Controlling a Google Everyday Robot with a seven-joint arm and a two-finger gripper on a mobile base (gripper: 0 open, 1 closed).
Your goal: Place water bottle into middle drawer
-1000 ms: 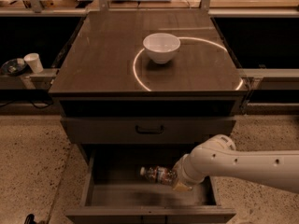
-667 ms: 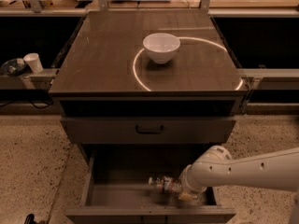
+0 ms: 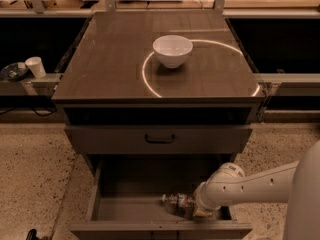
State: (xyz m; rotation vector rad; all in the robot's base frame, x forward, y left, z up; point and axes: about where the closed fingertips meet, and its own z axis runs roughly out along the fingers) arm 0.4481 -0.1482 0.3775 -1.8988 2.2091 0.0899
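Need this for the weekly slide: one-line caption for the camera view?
Gripper reaches into the open middle drawer at the sideways water bottle; white bowl sits on the cabinet top.

1. The single view looks from high in front of the cabinet (image 3: 225, 140), facing it and tilted downward.
2. It stands at middle range: the whole worktop (image 3: 100, 69) lies far, the pulled-out middle drawer (image 3: 95, 200) near, at the bottom edge.
3. The arm (image 3: 250, 186) enters from the near right; its tool (image 3: 196, 212) sits low in the drawer's right part.
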